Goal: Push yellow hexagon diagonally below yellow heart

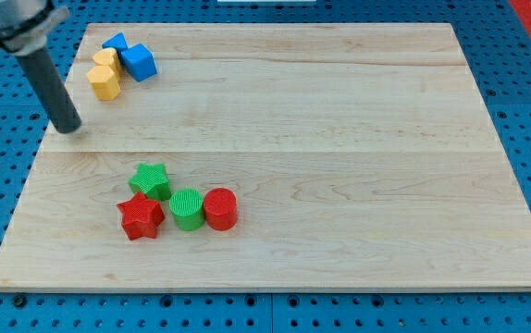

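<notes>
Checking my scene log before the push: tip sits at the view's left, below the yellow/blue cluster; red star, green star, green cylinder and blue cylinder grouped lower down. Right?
One error: the cylinder at the right end of the lower group is red, not blue, as the camera view shows. The rest stands: my tip is at the view's left, below the yellow blocks and blue blocks; red star, green star and green cylinder are grouped lower down.

**Rod down at the view's upper left**

The arm comes in from the view's top-left corner, where only its grey lower housing shows. From it the dark rod slants down and toward the view's right. My tip (67, 129) is set low, at board level, near the left edge.
</notes>
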Available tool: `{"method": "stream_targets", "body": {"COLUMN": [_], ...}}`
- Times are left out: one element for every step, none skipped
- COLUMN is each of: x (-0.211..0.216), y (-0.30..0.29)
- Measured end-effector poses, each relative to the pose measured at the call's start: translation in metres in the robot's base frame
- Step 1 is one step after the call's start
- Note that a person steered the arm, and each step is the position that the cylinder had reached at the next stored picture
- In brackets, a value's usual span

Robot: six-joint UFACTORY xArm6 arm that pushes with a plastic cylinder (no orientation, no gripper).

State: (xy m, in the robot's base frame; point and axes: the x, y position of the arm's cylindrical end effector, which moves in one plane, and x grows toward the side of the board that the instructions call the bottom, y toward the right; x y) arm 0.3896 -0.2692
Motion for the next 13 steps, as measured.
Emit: {"method": "stream_targets", "body": {"x": [-0.046, -0.075, -0.081, -0.087, -0.09, -0.096, -0.113, -0.13, -0.131, -0.117, -0.039, -0.008, -0.011], "y": [-0.035, -0.036, -0.036, -0.036, -0.02, 0.013, 0.03, 0.03, 0.035, 0.044, 0.055, 0.065, 0.018]}}
